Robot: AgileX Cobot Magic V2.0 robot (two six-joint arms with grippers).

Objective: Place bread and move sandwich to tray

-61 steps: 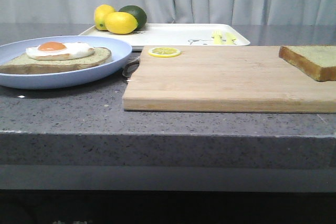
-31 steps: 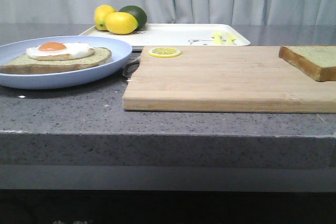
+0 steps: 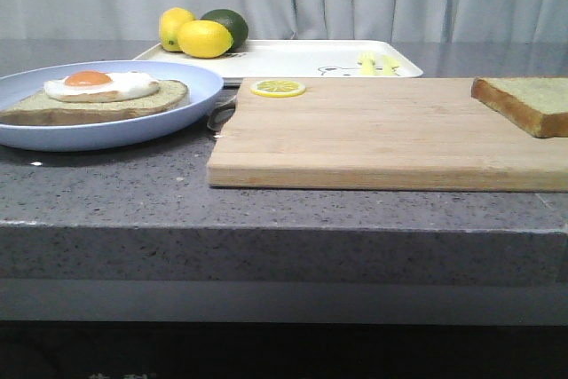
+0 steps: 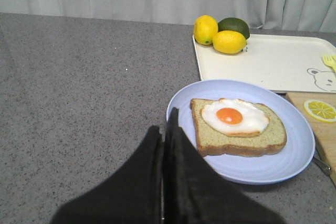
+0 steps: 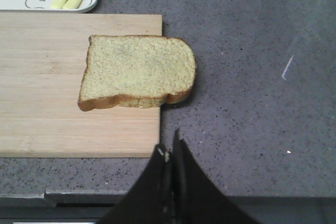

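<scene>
both arms hang back, left gripper (image 4: 167, 129) and right gripper (image 5: 171, 153) pressed together and empty, the bread (image 5: 137, 72) overhanging the cutting board (image 5: 63, 82) edge for an easy pinch, sandwich (image 4: 237, 125) waiting on its plate (image 4: 294, 156) beside the tray (image 4: 273, 64).

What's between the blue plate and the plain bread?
In the front view, the wooden cutting board stretches from the blue plate towards the plain bread, with a lemon slice on its near-plate corner.
</scene>
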